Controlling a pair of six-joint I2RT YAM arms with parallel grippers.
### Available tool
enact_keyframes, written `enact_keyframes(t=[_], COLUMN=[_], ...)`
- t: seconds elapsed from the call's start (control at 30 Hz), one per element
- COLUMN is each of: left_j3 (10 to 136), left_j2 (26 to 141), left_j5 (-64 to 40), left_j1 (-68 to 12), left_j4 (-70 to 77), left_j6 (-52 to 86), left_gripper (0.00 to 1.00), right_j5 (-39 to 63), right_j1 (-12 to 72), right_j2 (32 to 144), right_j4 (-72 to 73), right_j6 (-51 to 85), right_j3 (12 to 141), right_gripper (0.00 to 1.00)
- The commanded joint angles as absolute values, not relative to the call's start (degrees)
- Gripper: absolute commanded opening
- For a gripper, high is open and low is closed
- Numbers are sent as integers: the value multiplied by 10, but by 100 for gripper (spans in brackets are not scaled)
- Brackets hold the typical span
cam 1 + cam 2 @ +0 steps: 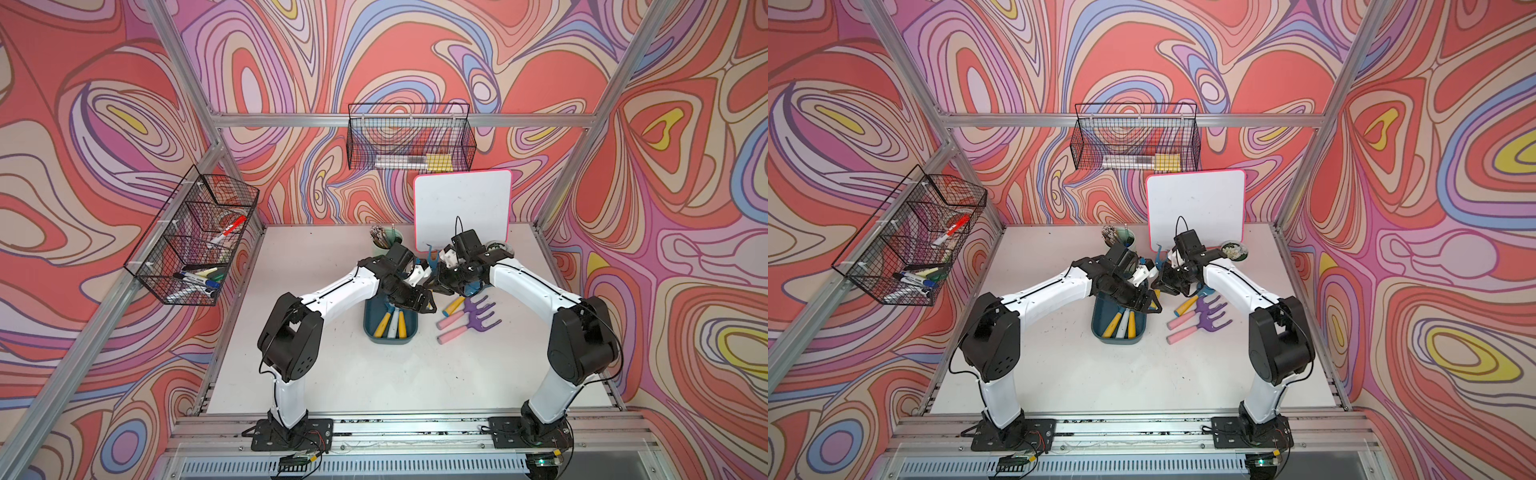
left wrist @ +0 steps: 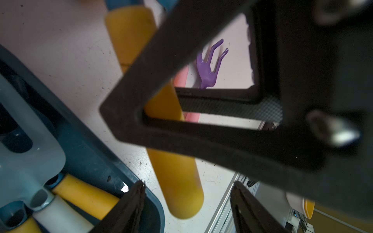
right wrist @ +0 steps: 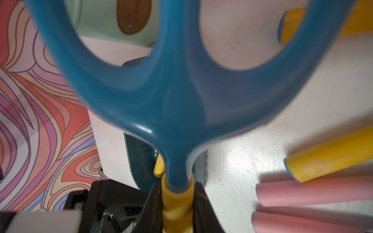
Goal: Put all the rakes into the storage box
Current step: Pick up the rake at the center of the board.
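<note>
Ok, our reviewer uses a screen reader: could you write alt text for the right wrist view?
The right gripper is shut on the yellow handle of a blue rake, whose curved prongs fill the frame. Beyond it are the dark teal storage box and two pink handles on the white table.

rake (image 3: 177, 100): blue three-prong head, yellow handle, pinched at the handle by right gripper (image 3: 177, 187), off the table, prongs up, near the box's far end, not in it. storage box (image 1: 390, 341): shallow dark teal tray, flat on table, holds yellow- and white-handled tools (image 1: 382, 325).
</note>
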State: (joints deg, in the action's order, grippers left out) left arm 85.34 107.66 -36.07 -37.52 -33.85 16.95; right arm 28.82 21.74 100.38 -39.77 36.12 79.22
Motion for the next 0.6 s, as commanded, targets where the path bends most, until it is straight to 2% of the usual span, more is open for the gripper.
enact_keyframes(t=[0.0, 0.17, 0.27, 0.4, 0.57], left_j3=[868, 868, 879, 877, 855], left_j2=[1083, 1086, 1095, 1098, 1088], left_j5=[-351, -334, -318, -301, -301], left_j1=[-376, -376, -376, -375, -375], left_j4=[-338, -343, -353, -353, -351], left_j6=[165, 158, 154, 155, 162], left_gripper=[69, 67, 62, 47, 20], right_j5=[304, 315, 326, 326, 326], right_j1=[219, 232, 243, 244, 245], right_j2=[1007, 1006, 1007, 1000, 1005], right_j4=[-405, -407, -420, -422, -425], right_j6=[340, 326, 310, 307, 307], right_j3=[800, 797, 801, 795, 801], right_gripper=[8, 7, 7, 7, 8])
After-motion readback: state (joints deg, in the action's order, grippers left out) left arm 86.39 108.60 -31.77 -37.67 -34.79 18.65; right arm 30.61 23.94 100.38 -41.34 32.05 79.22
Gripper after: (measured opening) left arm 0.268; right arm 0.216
